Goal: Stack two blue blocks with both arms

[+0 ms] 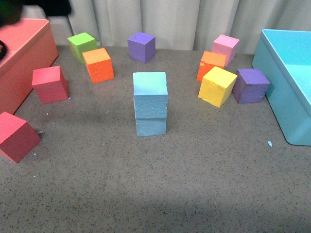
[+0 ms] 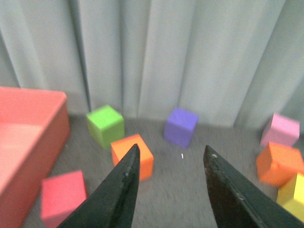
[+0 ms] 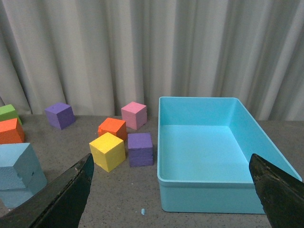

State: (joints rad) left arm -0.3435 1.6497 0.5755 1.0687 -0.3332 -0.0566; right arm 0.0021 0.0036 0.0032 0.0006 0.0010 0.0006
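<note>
Two sky-blue foam cubes stand stacked in the middle of the grey table: the upper blue block (image 1: 150, 94) sits on the lower blue block (image 1: 150, 125), turned slightly off it. The stack also shows at the edge of the right wrist view (image 3: 19, 171). Only my left arm shows in the front view. My left gripper (image 2: 171, 154) is open and empty, up above the table's back left, facing the curtain. My right gripper (image 3: 171, 164) is open wide and empty, over the right side in front of the light-blue bin (image 3: 209, 190).
A red bin (image 1: 24, 58) stands at the left, the light-blue bin (image 1: 286, 73) at the right. Loose cubes ring the stack: two red (image 1: 48, 83), orange (image 1: 98, 64), green (image 1: 81, 45), purple (image 1: 141, 46), pink (image 1: 225, 46), orange (image 1: 211, 63), yellow (image 1: 217, 86), purple (image 1: 250, 85).
</note>
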